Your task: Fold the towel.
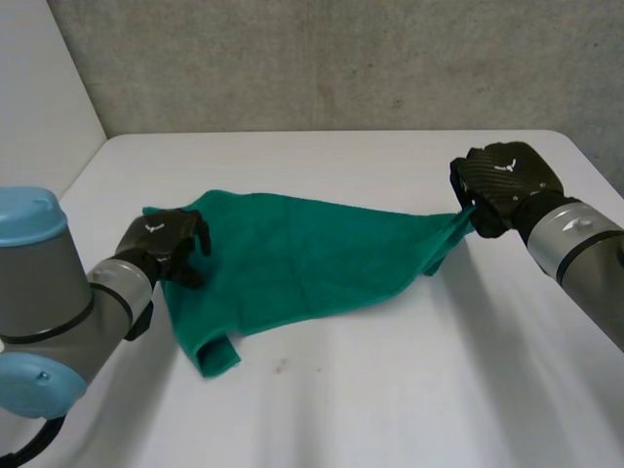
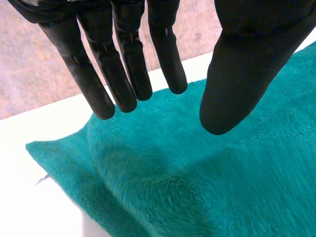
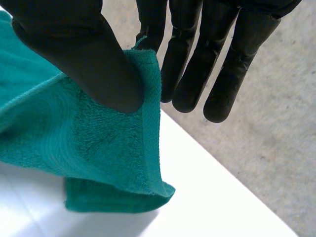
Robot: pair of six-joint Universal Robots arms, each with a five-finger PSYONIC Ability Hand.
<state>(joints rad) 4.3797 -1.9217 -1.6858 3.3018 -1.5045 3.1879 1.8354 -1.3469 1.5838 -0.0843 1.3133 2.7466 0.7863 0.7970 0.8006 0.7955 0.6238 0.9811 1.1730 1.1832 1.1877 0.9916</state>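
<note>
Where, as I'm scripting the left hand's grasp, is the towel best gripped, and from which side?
The towel is probably best taken at its far left corner. That corner lies flat on the table beside the open left hand, so come in from the outer edge, thumb under the hem and fingers on top. This mirrors the corner that the right hand pinches.

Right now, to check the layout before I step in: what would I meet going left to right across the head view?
left arm → left hand → towel → right hand → right arm
</note>
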